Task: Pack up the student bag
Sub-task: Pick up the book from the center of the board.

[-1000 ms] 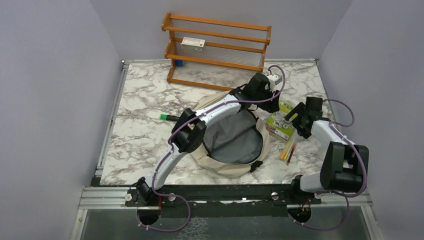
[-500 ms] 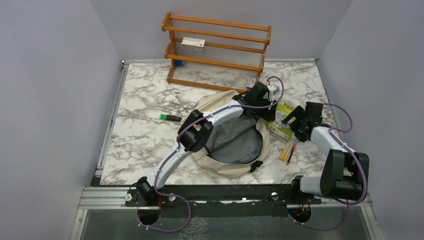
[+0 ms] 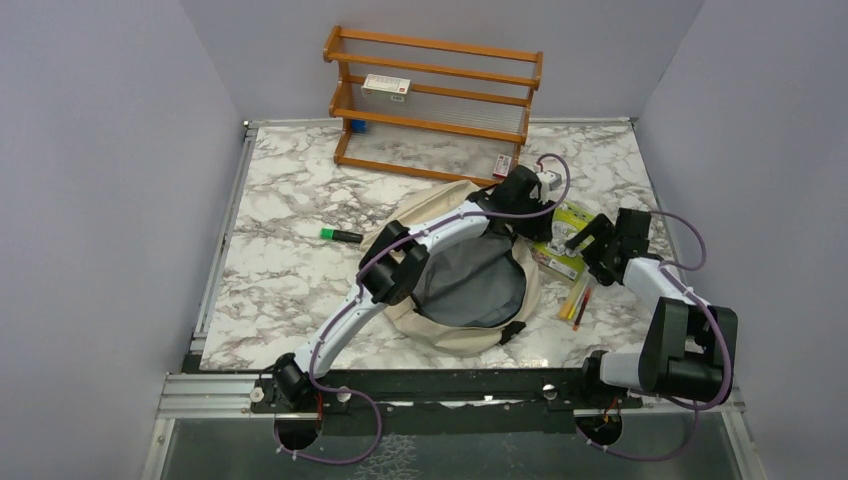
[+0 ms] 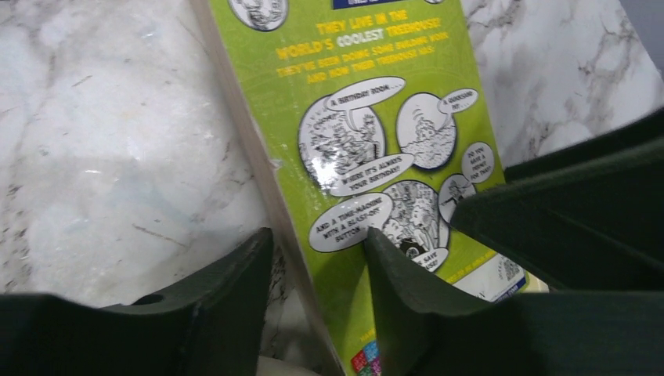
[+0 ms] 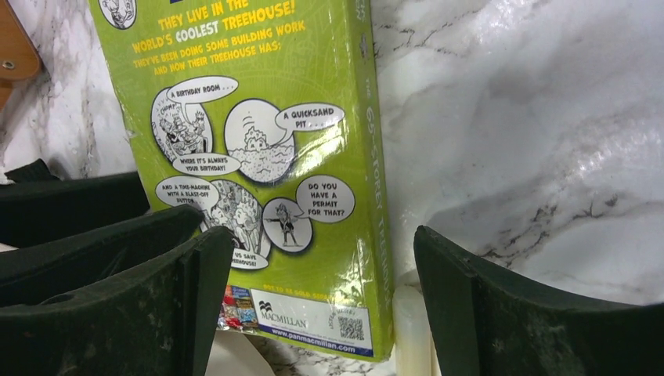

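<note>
The student bag (image 3: 447,334) lies open in the middle of the table, beige with its grey lining showing. A green paperback book (image 3: 572,213) lies flat just right of it. My left gripper (image 3: 537,226) reaches over the bag. In the left wrist view it (image 4: 317,243) is open and straddles the book's (image 4: 368,117) page edge, one finger (image 4: 403,298) on the cover, the other on the marble. My right gripper (image 3: 583,241) is wide open around the book's (image 5: 258,117) spine corner (image 5: 322,235), clamping nothing.
Coloured pens (image 3: 577,298) lie right of the bag, and a white stick (image 5: 411,329) lies by the spine. A green marker (image 3: 341,235) sits left of the bag. The wooden rack (image 3: 435,100) stands at the back, a small box (image 3: 503,165) by its foot.
My left arm has come down and forward over the bag onto the book's edge. The right gripper has shifted slightly along the book, still wide open.
</note>
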You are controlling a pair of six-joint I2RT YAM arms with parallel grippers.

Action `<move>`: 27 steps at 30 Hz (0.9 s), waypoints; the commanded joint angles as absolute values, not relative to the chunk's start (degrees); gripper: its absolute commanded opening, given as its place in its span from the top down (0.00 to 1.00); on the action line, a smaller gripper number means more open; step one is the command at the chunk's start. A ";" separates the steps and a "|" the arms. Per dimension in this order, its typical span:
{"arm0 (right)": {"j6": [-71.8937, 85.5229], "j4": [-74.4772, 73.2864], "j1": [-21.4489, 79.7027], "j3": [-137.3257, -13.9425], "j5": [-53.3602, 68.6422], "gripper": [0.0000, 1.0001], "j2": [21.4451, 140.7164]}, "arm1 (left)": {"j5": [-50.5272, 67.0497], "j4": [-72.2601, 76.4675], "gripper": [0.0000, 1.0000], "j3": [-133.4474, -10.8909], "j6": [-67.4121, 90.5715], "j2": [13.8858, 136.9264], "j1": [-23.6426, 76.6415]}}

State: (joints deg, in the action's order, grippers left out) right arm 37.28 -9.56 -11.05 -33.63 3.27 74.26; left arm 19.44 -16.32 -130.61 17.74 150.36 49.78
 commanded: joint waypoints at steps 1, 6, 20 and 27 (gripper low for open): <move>35.45 -4.29 -13.68 -33.19 8.96 0.11 77.23 | 22.03 -18.37 0.59 -129.55 17.94 153.50 50.30; 34.28 -2.24 -16.17 -33.58 11.92 0.11 79.79 | 23.95 -18.22 0.86 -127.97 19.25 154.24 49.57; 35.18 -0.68 -17.74 -35.48 15.60 0.09 85.32 | 24.89 -12.58 1.00 -115.75 23.63 152.30 45.12; 34.81 1.85 -18.32 -34.91 20.04 0.09 87.37 | 23.91 -13.00 1.00 -114.20 24.19 152.79 44.10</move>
